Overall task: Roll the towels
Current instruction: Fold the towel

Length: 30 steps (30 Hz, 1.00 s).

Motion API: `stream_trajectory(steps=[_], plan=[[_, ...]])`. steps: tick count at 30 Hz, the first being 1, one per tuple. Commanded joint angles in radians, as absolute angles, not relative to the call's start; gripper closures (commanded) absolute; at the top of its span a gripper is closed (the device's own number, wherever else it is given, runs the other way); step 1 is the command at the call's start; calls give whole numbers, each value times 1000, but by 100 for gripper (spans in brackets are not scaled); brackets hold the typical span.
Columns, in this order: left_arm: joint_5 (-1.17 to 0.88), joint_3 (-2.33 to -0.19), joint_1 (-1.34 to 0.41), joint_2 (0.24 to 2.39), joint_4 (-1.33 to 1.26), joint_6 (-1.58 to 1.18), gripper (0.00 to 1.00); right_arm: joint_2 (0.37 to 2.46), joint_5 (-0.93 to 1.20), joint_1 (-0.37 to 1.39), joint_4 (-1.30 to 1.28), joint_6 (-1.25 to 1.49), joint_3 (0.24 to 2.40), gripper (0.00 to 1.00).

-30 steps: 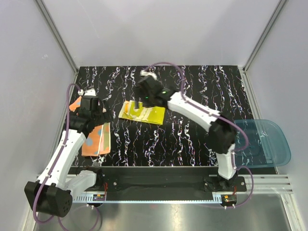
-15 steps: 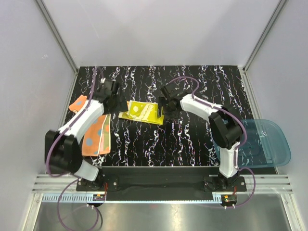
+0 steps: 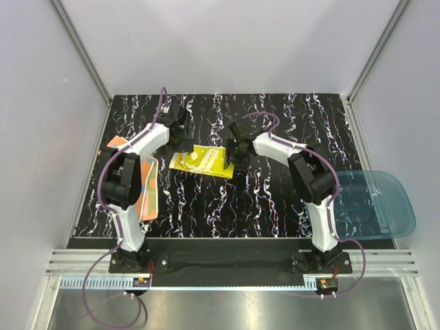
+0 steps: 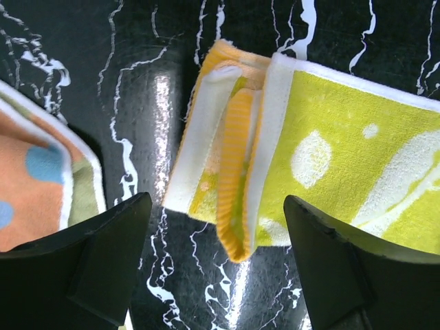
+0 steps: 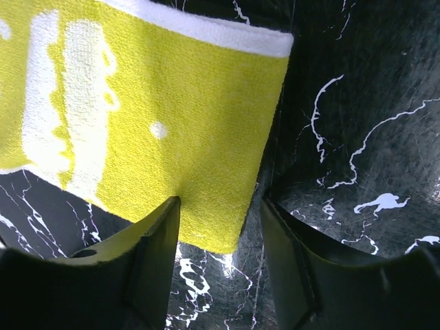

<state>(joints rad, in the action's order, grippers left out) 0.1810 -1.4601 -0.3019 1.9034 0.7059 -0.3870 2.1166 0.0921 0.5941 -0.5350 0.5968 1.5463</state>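
At the lower left of the overhead view the orange towel (image 3: 146, 191) is lying flat on the table (image 3: 275, 199). Farther up, at centre, the yellow towel (image 3: 203, 161) is lying between both grippers. The left gripper (image 4: 218, 227) is straddling its folded end, fingers spread. The right gripper (image 5: 221, 230) is open at the opposite edge.
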Motion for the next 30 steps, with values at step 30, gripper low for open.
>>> stream_trajectory(steps=[30], plan=[[330, -1617, -426, 2029, 690, -241, 38, 2177, -8, 595, -569, 551, 1460, 47]])
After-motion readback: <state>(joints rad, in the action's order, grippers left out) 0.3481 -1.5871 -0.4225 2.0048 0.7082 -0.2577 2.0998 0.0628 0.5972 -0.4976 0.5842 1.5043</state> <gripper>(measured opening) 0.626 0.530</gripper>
